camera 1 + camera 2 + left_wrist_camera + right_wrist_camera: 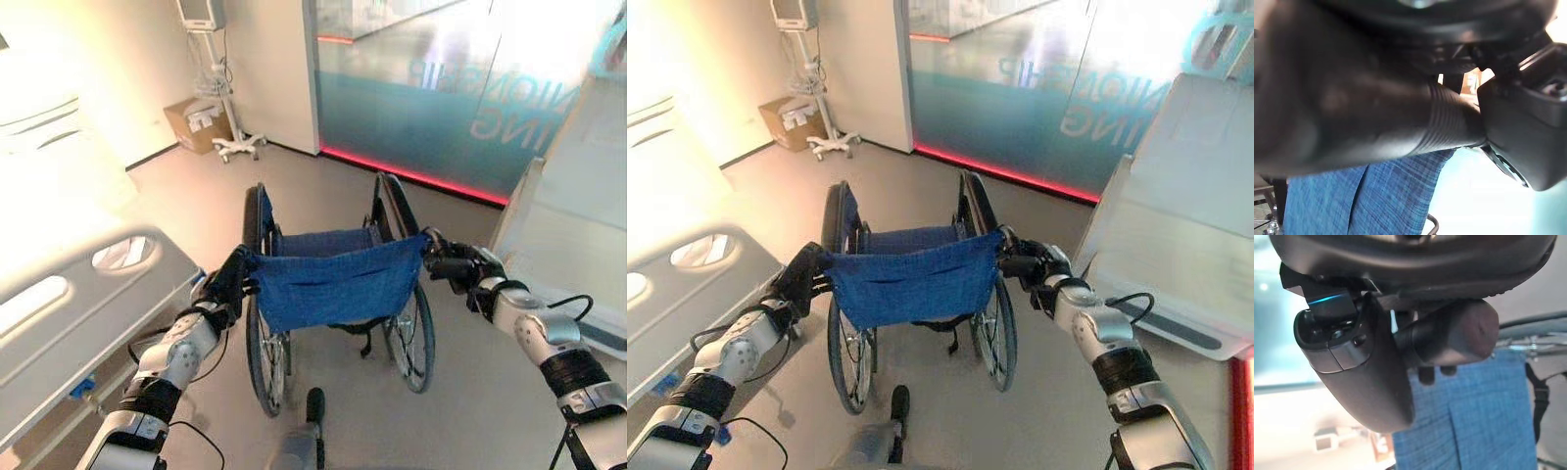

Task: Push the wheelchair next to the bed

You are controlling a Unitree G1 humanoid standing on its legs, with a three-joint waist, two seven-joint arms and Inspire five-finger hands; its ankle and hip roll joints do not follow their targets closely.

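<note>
Fingers of left hand (227, 284) and right hand (453, 264) curl around the wheelchair (333, 279) push handles.

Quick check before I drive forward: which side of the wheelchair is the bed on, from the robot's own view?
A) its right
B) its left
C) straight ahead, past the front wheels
B: the bed with its grey side rail lies along the robot's left, beside the wheelchair, whose push handles the left robot hand and right robot hand grip.

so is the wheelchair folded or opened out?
Opened out: the wheelchair's blue backrest is stretched flat between the push handles, and the wheels stand well apart.
</note>
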